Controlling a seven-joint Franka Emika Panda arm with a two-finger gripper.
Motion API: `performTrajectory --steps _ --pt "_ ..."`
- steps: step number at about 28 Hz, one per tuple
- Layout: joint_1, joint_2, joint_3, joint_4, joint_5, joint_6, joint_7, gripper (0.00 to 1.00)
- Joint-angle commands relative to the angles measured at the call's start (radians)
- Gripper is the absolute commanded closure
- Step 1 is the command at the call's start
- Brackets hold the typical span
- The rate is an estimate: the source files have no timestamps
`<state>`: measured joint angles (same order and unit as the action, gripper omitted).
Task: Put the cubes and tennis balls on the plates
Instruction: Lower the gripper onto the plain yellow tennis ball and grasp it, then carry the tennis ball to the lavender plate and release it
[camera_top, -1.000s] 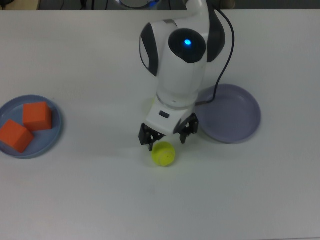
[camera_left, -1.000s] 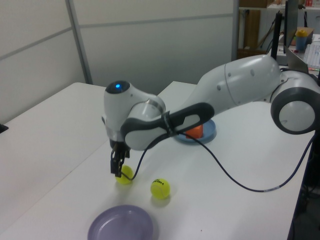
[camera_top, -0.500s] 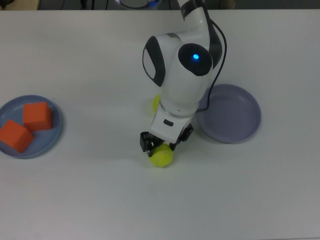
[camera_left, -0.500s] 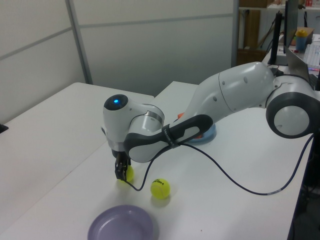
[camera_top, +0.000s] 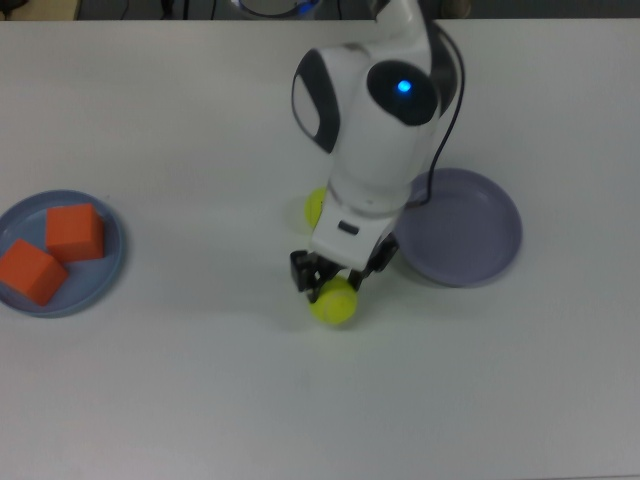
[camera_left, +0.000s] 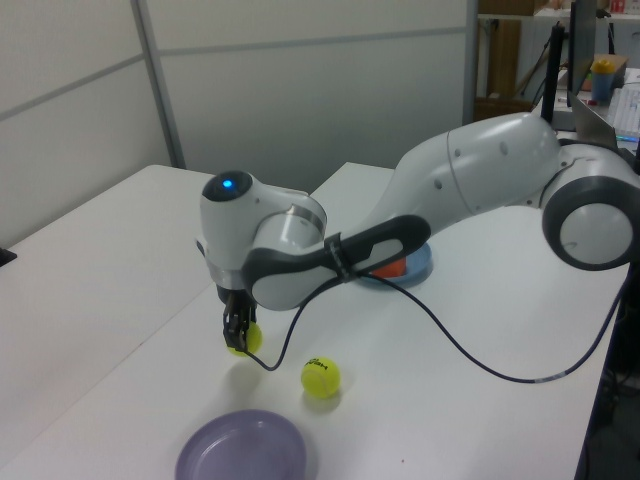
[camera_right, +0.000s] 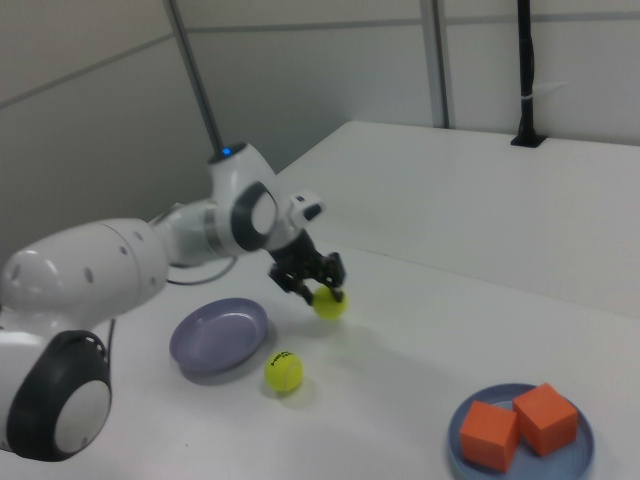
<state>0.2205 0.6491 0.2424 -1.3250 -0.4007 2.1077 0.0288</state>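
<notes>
My gripper (camera_top: 333, 283) is shut on a plain yellow-green tennis ball (camera_top: 336, 301) and holds it just above the table, left of the lavender plate (camera_top: 470, 230). The left view shows the held ball (camera_left: 246, 340) with its shadow beneath. The other tennis ball (camera_left: 320, 377), with black print, rests on the table; in the top view this ball (camera_top: 314, 207) is half hidden behind the arm. Two orange cubes (camera_top: 75, 231) (camera_top: 30, 272) lie on the light blue plate (camera_top: 110, 255) at the top view's left. The lavender plate (camera_right: 218, 335) holds nothing.
The white arm and its black cable (camera_left: 470, 365) arch over the table between the two plates. A dark post (camera_right: 524, 70) stands at the far table edge in the right view. Bare white tabletop surrounds the plates.
The gripper went down over the plain ball, shut on it, and has now raised it slightly off the table. The other ball, the cubes and the plates stayed put.
</notes>
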Motion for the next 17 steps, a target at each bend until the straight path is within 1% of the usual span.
performTrajectory --steps 1,3,4,5,7,8,9,12,13,14,15,16,17 --pt "0.008 -0.086 0.074 -0.008 0.065 -0.176 0.011 1.0" --pt "0.014 -0.091 0.101 -0.008 0.066 -0.227 0.025 1.0" --pt "0.028 -0.091 0.129 -0.01 0.063 -0.274 0.054 0.99" --pt "0.034 -0.091 0.138 -0.008 0.063 -0.291 0.068 0.99" --pt "0.045 -0.091 0.149 -0.013 0.065 -0.314 0.092 0.98" --pt "0.056 -0.091 0.153 -0.014 0.065 -0.321 0.103 0.95" --pt "0.081 -0.089 0.159 -0.017 0.063 -0.331 0.126 0.94" --pt "0.112 -0.08 0.16 -0.019 0.063 -0.334 0.149 0.94" --pt "0.132 -0.078 0.16 -0.023 0.063 -0.334 0.163 0.94" --pt "0.143 -0.075 0.16 -0.026 0.063 -0.334 0.171 0.92" --pt "0.152 -0.071 0.16 -0.026 0.065 -0.333 0.174 0.86" --pt "0.158 -0.068 0.16 -0.026 0.066 -0.331 0.177 0.76" --pt "0.164 -0.063 0.16 -0.026 0.068 -0.328 0.183 0.62"
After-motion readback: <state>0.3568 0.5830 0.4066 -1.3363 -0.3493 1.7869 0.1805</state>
